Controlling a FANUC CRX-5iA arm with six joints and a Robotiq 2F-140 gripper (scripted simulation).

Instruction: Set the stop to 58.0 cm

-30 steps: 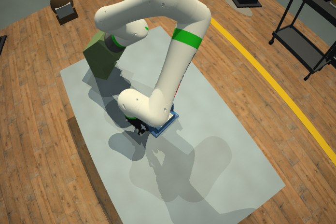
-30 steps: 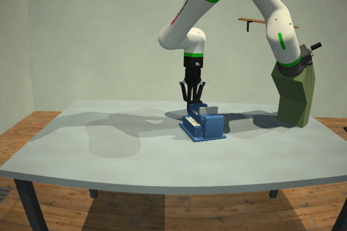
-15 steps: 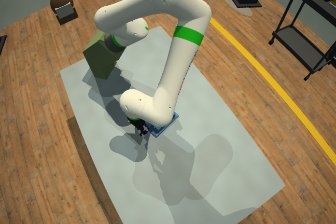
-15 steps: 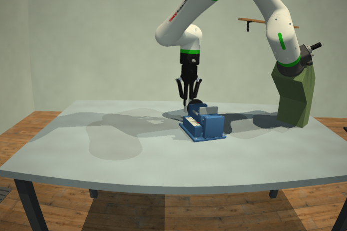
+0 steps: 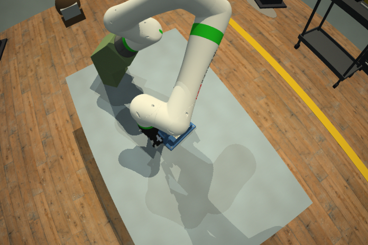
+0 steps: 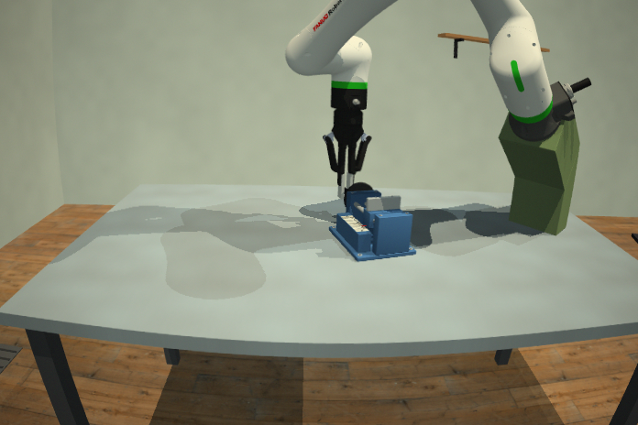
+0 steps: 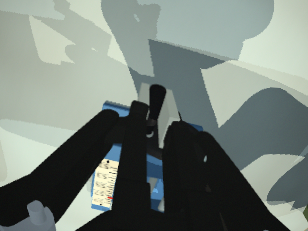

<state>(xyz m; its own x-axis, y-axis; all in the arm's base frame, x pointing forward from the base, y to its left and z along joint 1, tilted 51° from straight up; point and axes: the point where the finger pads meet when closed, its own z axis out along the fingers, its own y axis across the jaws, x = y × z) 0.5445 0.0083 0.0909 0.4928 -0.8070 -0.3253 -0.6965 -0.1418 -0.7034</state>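
Note:
A blue stop fixture (image 6: 375,227) stands on the table, with a grey stop block (image 6: 379,202) on top and a white scale strip (image 6: 354,223) along its side. A black handwheel (image 6: 359,189) sits at its far end. My gripper (image 6: 345,189) points straight down at the wheel's left side and is shut on the handwheel's handle. In the wrist view the dark fingers close around the handle knob (image 7: 155,99), with the blue fixture and scale (image 7: 106,182) below. From above, my arm hides most of the fixture (image 5: 177,137).
The green robot pedestal (image 6: 540,175) stands at the table's back right. A black cart (image 5: 338,49) stands off the table, beyond a yellow floor line (image 5: 305,98).

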